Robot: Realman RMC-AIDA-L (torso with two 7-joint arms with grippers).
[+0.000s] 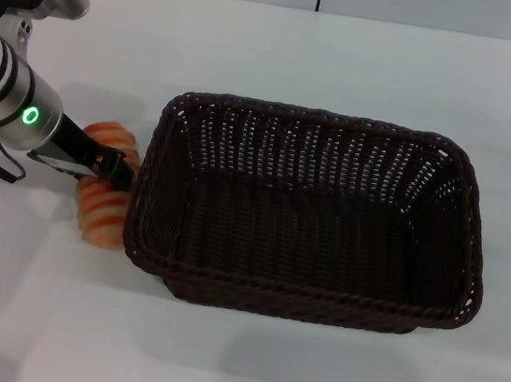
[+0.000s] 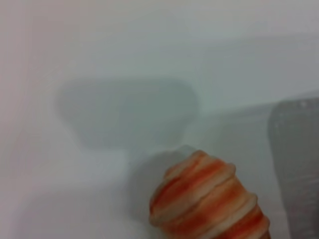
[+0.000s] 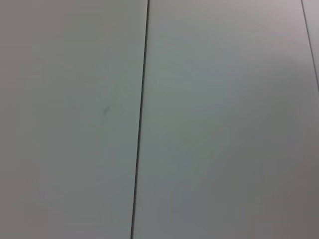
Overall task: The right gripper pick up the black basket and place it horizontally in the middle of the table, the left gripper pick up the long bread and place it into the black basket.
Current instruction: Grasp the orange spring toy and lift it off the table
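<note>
The white table (image 1: 348, 62) carries the black basket (image 1: 303, 296) lying lengthwise across its middle, empty, so the first half of the job looks done. Just beside the basket's left wall lies the long bread (image 1: 102, 209), its long axis running front to back, roughly parallel to that wall. The left gripper (image 1: 108, 167) is down across the loaf's middle, reaching in from the left; I cannot tell whether its fingers have closed on it. The basket lies directly to the right of the bread. The right gripper is nowhere in sight.
</note>
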